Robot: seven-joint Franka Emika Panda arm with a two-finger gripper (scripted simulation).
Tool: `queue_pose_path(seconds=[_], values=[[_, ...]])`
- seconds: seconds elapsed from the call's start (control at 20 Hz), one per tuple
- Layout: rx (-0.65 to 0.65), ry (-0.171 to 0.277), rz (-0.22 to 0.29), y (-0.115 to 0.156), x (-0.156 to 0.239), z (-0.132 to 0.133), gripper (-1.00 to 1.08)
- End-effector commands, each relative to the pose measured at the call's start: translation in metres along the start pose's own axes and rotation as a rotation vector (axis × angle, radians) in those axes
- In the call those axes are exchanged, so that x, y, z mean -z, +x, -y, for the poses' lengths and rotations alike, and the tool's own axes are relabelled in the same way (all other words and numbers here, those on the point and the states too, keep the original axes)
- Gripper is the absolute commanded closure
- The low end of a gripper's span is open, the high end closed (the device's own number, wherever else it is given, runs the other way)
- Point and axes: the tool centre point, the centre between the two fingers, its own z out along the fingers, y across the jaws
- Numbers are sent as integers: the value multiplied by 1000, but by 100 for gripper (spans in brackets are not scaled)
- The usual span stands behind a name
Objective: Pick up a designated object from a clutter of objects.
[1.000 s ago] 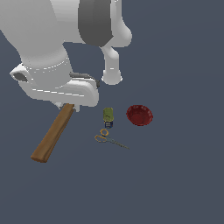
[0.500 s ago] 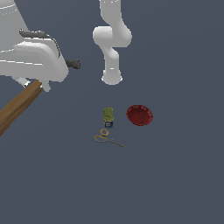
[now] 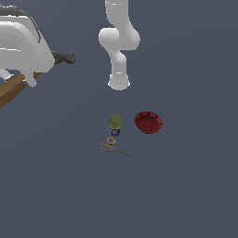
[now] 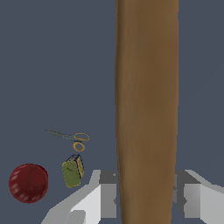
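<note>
Gripping the hammer (image 4: 146,109) by its brown wooden handle, the gripper (image 4: 146,194) has one finger (image 4: 107,194) pressed against each side of the shaft, as the wrist view shows. In the exterior view the gripper (image 3: 28,76) sits at about ten o'clock in the frame, raised well away from the other objects; the hammer (image 3: 14,88) runs through it, with the dark grey head poking out on the side toward the arm's base and the handle slanting off the exterior view's left edge.

Near the frame's centre, the olive-green can (image 3: 115,123) with a blue base stands well apart from the hammer. At three o'clock from the can, close by, sits the red bowl (image 3: 148,122). At six o'clock from the can, just beside it, lie the orange-handled scissors (image 3: 116,148), their thin blades pointing toward four o'clock.
</note>
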Motion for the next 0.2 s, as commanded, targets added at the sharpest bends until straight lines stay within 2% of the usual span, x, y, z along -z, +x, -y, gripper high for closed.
queue_pose_path(seconds=[0.0,0.15], values=[[1,-1,-3,1,5,-2,108],[1,-1,-3,1,7,-3,108]])
